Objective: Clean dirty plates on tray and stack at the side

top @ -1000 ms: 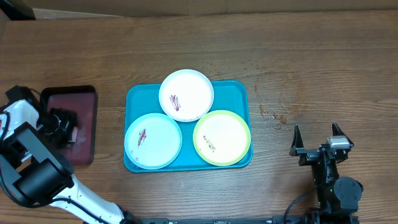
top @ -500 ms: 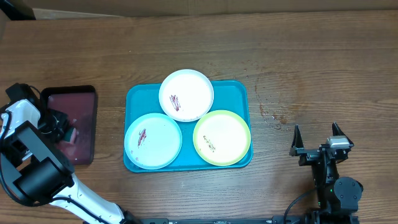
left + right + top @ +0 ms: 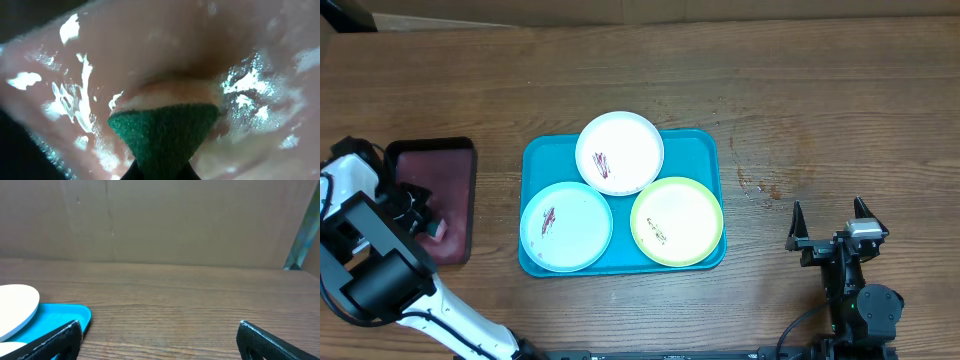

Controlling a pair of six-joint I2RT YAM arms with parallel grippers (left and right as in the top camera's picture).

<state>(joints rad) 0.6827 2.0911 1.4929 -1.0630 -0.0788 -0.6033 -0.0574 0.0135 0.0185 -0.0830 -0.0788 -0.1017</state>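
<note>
tabletop (image 3: 800, 90): tray (image 3: 533, 152) lies between left pincer (image 3: 423, 217) and right pincer (image 3: 828, 206).

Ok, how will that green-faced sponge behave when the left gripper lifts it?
The sponge looks soft: its green face pinches into a wedge, so it'll likely squash further. The glistening maroon tray suggests it's wet, so probably dripping and slippery.

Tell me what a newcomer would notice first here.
Three smeared plates crowd the teal tray at mid-table: a white plate, a light blue plate and a yellow-green plate. At the far left, the left gripper holds a green sponge low over the wet, glistening maroon tray. The right gripper rests open at the right, apart from it all.
</note>
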